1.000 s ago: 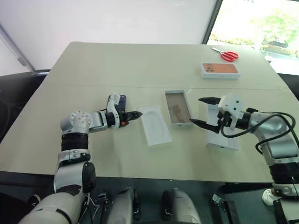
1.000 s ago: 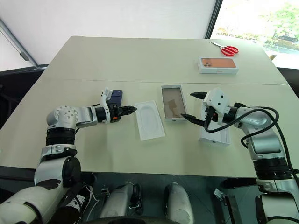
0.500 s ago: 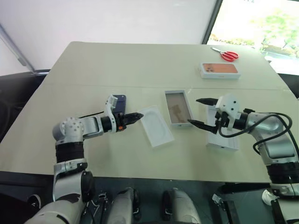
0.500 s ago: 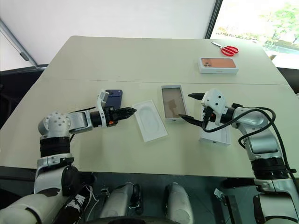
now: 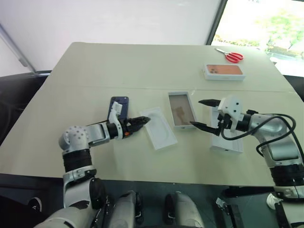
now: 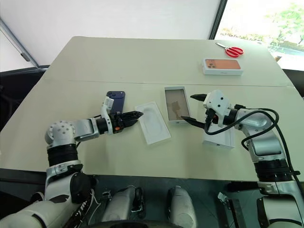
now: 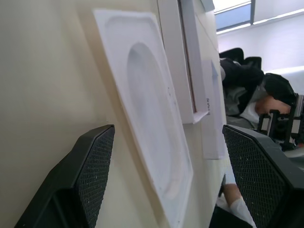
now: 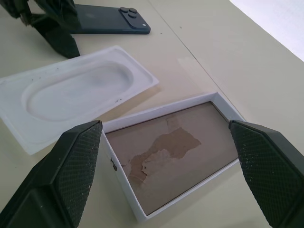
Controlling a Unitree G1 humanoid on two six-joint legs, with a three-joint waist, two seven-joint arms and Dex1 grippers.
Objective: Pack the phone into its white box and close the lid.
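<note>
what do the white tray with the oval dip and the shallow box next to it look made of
The thin white tray with the oval dip looks like matte moulded pulp or thin plastic: one piece, soft rounded recess, slightly speckled surface. The shallow white rectangular box looks like cardboard: crisp folded walls and a brown paper floor with a torn, peeled patch.

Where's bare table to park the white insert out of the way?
Free: the wide stretch of table beyond the phone, left of the orange-print box. Crowded: the middle row of insert, white box and lid.
</note>
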